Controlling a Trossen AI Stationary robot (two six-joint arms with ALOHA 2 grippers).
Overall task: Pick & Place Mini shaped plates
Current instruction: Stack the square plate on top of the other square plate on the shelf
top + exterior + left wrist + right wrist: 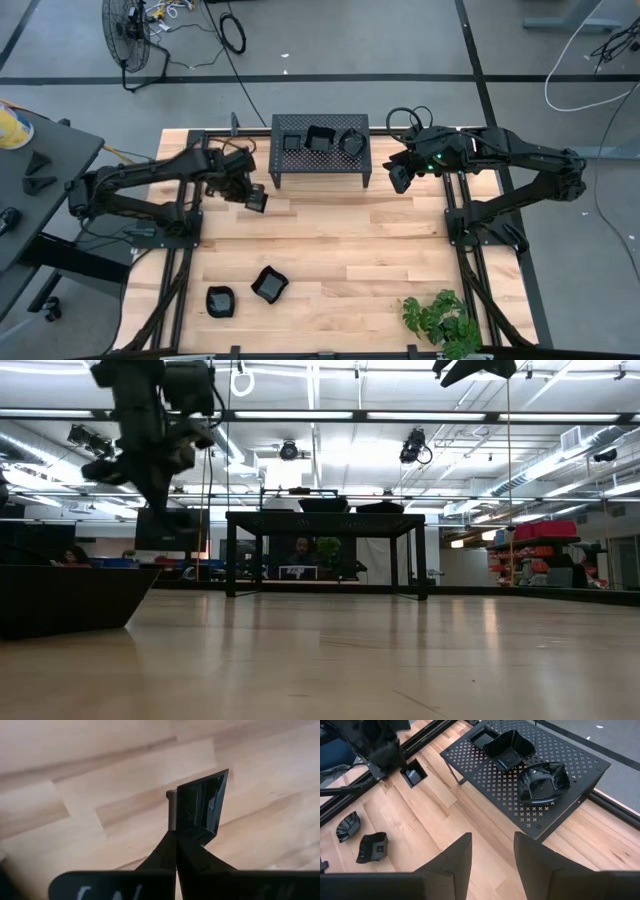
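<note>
My left gripper (250, 190) hangs above the table's left half, near the stand, shut on a small square black plate (257, 199), which also shows in the right wrist view (413, 772). Three mini plates lie on the perforated black stand (320, 172): a square one (290, 142), a deep one (320, 137) and a wavy-edged one (352, 142). Two more plates (220, 300) (270, 285) rest on the wood near the front left. My right gripper (492, 860) stands open, high beside the stand's right end (400, 175), with nothing between its fingers. My left gripper pinches one side wall (186, 827) of the square plate between its two fingers, one finger (171, 812) on the wall's outer face. The fingers come from above, pointing steeply down. The plate hangs below them, tilted and lifted clear of the table.
A green plant (440, 320) sits at the front right corner. In the low view a plate (70, 600) looms close at the left. Bare wood (350, 250) spans the table's middle and right.
</note>
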